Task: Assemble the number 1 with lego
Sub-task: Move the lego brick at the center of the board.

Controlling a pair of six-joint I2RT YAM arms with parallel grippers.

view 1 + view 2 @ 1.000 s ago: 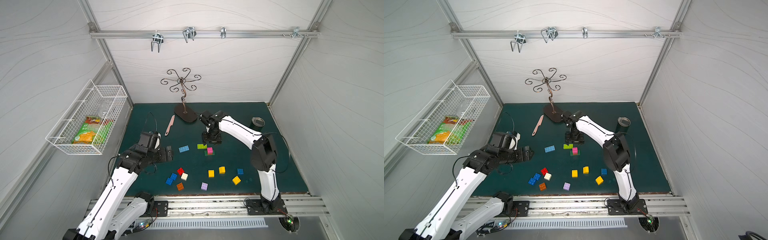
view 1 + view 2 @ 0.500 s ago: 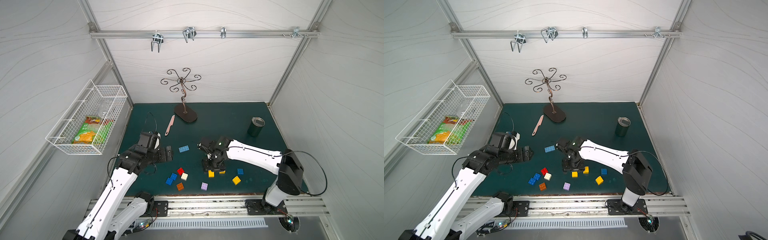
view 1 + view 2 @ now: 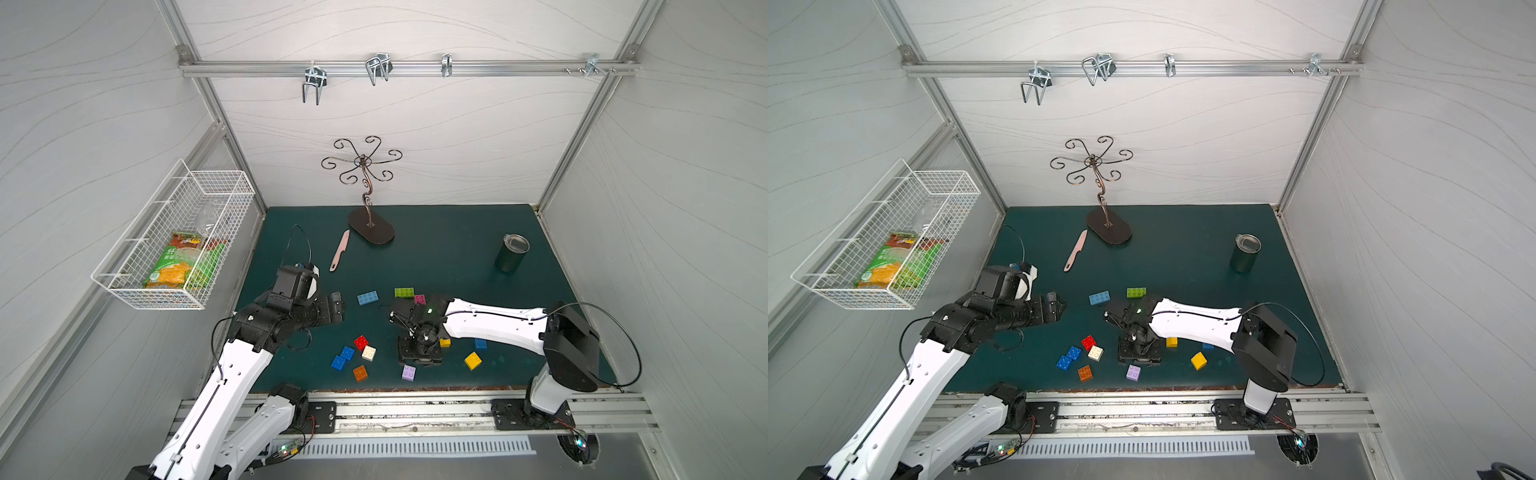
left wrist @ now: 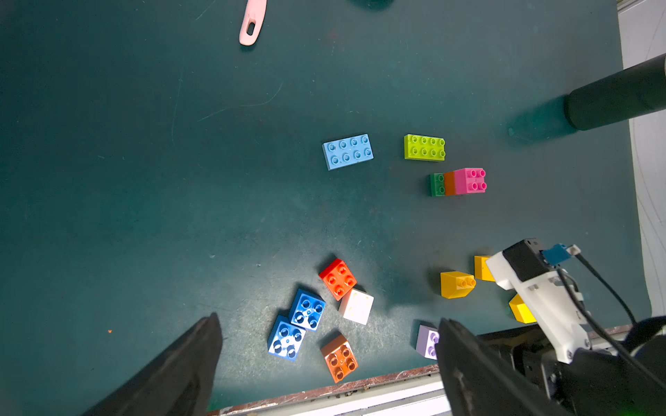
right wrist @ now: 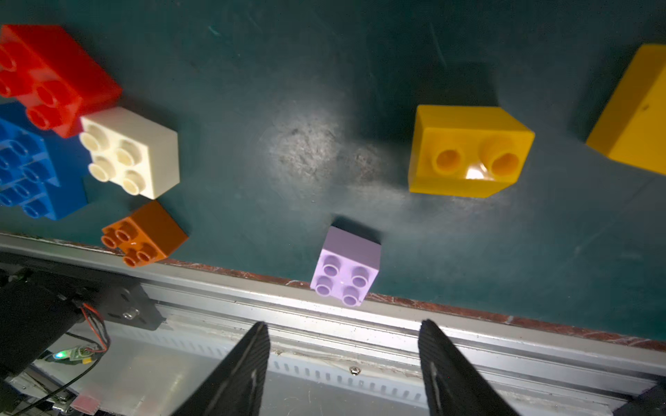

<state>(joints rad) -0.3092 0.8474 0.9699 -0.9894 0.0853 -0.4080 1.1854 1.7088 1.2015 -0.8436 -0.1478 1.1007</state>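
- The lilac brick [image 5: 347, 266] sits studs up at the very near edge of the bench [image 3: 436, 249]. I judge that a skewed closing or a sideways nudge could push it off onto the rail [image 5: 468, 345].
- The right jaws hang just above it, apart and empty. In the right wrist view the brick lies ahead, between their tips.
- A second ago this arm reached far back, at the pink-topped stack; it has since swung round to the near edge. No brick seems to have shifted meanwhile.
- Just beyond, a yellow brick [image 5: 468, 151] stands studs up. Gripped that way, it could seat on studs.
- To the left, a red brick [image 3: 360, 342], white brick [image 3: 368, 353], two blue bricks [image 3: 343, 357] and an orange brick [image 3: 360, 372] crowd close together. A loose grab there could drag the neighbours.
- The left jaws, wide apart and empty, hover over the bench's left part, where they were a second ago.
- Farther back stands the build so far, a pink brick [image 4: 470, 180] on an orange and a dark-green one. A lime brick [image 4: 424, 147] and a light-blue brick [image 4: 347, 151] lie near it, apart.
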